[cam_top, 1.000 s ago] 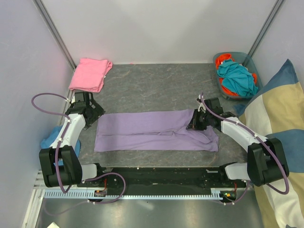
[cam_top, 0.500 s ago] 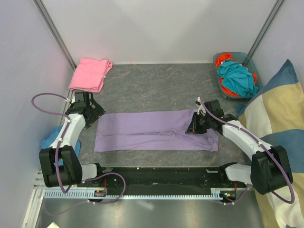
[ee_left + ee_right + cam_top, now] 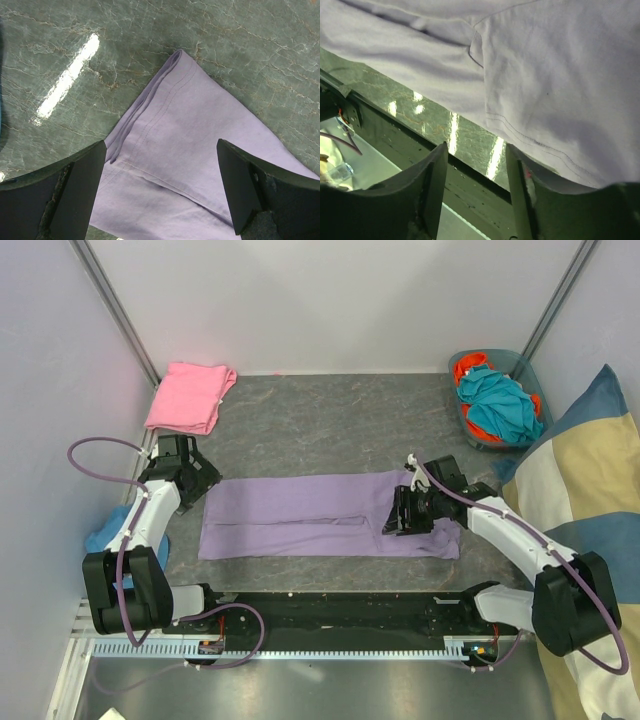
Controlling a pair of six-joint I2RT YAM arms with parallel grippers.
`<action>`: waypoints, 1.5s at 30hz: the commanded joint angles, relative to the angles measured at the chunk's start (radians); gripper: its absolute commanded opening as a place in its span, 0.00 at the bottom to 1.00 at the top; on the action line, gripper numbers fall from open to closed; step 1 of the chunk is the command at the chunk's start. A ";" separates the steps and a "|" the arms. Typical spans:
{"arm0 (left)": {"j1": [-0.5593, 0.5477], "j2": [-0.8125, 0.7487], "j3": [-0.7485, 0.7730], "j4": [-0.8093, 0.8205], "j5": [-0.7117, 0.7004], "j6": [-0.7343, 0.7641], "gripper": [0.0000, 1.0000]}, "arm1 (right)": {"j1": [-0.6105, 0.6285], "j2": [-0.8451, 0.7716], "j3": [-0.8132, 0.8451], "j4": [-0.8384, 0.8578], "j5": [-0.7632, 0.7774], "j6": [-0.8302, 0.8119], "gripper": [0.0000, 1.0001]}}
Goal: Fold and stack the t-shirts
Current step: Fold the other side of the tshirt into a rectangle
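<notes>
The lavender t-shirt [image 3: 310,515] lies flat as a long folded strip across the middle of the table. My left gripper [image 3: 205,480] hovers wide open over its left end; in the left wrist view the shirt's hemmed corner [image 3: 190,130] shows between the spread fingers of that gripper [image 3: 160,150]. My right gripper [image 3: 395,515] is low over the shirt's right part, jaws open with nothing between them. In the right wrist view the gripper [image 3: 476,150] points past the lavender hem [image 3: 545,75] toward the table's near edge. The pink t-shirt [image 3: 188,397] rests folded at the back left.
A grey basket [image 3: 517,359] of teal and orange cloth stands at the back right. A big striped cushion [image 3: 590,500] fills the right side. A blue cloth [image 3: 105,535] lies by the left arm. The black base rail [image 3: 330,615] runs along the near edge.
My right gripper moved toward the near edge with the shirt's right flap, then opened and let it go. The left arm has not moved.
</notes>
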 commanded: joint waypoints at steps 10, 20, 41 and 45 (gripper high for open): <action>0.002 -0.039 0.022 0.034 0.025 0.025 1.00 | 0.004 -0.046 0.145 0.057 0.244 0.092 0.65; -0.088 -0.077 0.109 0.178 0.171 0.198 1.00 | 0.004 0.029 0.164 0.104 0.482 0.137 0.70; -0.613 0.394 0.419 0.277 0.294 0.370 1.00 | 0.004 -0.201 0.179 0.035 0.701 0.227 0.98; -0.620 0.402 0.427 0.269 0.295 0.393 1.00 | 0.004 -0.221 0.149 0.035 0.678 0.235 0.98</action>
